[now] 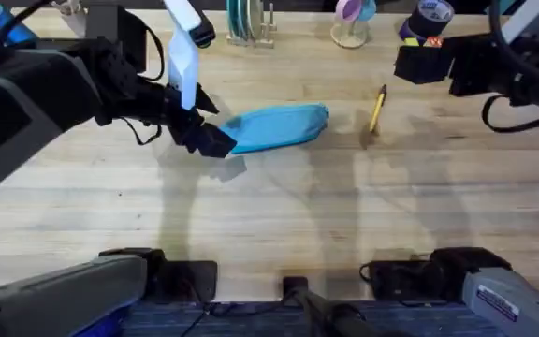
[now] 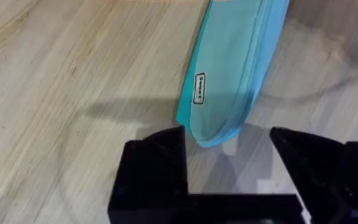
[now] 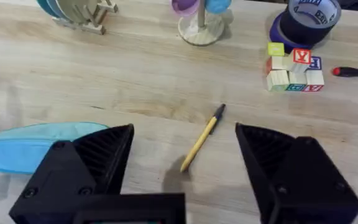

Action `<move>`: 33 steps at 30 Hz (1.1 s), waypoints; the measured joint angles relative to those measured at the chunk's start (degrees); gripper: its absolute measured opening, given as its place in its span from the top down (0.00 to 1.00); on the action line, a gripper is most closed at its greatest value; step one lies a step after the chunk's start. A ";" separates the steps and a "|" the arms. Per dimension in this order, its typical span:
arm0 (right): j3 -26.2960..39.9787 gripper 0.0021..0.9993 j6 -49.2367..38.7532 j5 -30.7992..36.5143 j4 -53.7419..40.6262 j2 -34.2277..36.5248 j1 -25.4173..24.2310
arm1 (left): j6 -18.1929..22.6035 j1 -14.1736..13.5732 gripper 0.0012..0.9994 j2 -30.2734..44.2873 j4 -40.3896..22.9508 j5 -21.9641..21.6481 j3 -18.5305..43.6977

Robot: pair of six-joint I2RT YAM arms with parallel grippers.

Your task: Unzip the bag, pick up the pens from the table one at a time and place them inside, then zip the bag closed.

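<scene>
A: Start with the left end effector [image 2: 227, 163]. How wide is it?

B: Spread wide, black fingers [image 2: 156, 165] well apart, nothing clamped. In the left wrist view the rounded end of the light blue pencil pouch [image 2: 232, 81] sits just ahead of the gap, close to the fingertips; I can't tell if it touches them. In the overhead view that end effector [image 1: 204, 136] is left of centre, at the pouch's left end.

A: And the right end effector [image 3: 185, 165]?

B: Also wide open and empty, above the wooden surface [image 3: 104, 74]. The yellow pen [image 3: 202, 137] lies on the surface beyond the gap between its fingers, not touched.

A: How does the pouch look?

B: Long, soft and flat on the surface [image 1: 269, 225], running from left of centre toward the middle of the overhead frame [image 1: 279, 125]. A small white label with dark print [image 2: 199, 88] is on its side. I can't tell if the zipper is open.

A: The pen?

B: Slim, yellow with a black end, right of the pouch and apart from it, in the upper right-centre overhead [image 1: 377, 109], tilted nearly upright in frame.

A: Farther back?

B: Alphabet blocks [image 3: 294, 70], a purple tape roll [image 3: 306, 18], and a red-handled screwdriver [image 3: 352, 72] at the right wrist view's upper right.
</scene>
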 joint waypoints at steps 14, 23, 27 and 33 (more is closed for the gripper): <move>0.00 0.00 0.00 0.00 0.04 -0.01 0.00 | 0.39 0.01 0.95 3.65 2.09 0.64 0.07; 0.00 0.00 0.00 -0.09 0.94 0.00 0.00 | 0.42 -0.01 0.96 3.63 1.85 0.66 0.07; 0.00 0.00 0.00 -2.37 0.90 0.01 0.00 | 0.42 -0.01 0.96 3.63 1.85 0.66 0.09; 0.02 0.00 0.00 -10.57 -1.40 0.32 0.00 | 0.42 -0.01 0.96 3.63 1.85 0.66 0.09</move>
